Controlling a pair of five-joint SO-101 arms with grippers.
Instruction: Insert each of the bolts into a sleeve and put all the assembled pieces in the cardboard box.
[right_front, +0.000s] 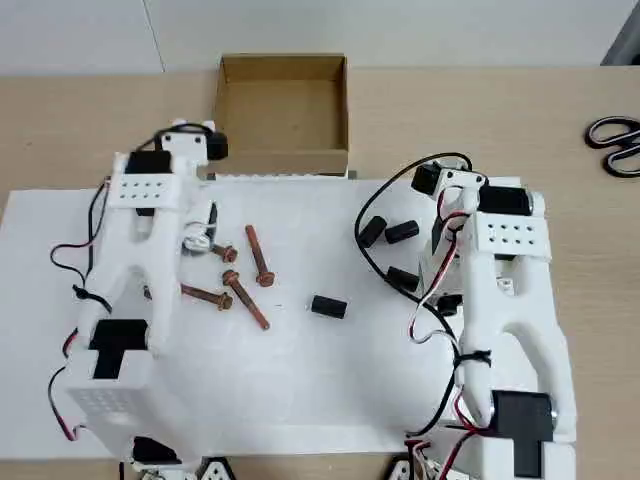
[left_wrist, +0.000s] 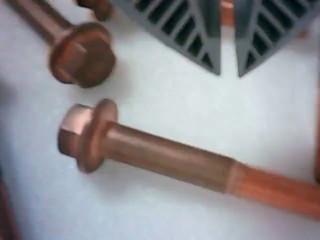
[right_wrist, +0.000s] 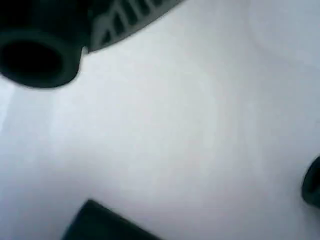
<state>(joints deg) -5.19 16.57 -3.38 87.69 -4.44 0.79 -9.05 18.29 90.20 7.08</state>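
The left pincer hangs low over the left half of the white sheet spread on the worktop. Its ribbed fingers stand a narrow slit apart, with a bit of copper showing through the slit. Around it the bolts lie scattered flat on the sheet. The nearest bolt is on its side just beside the fingertips, not touching them.

Toward the worktop's rear edge sits the cardboard box, open at the top and butted against the sheet's far edge. Near the sheet's middle a lone sleeve lies on its side, apart from the bolts.

On the right half four more sleeves lie close to the right pincer — open or closed, I cannot tell. Scissors rest on bare wood by the worktop's right edge.
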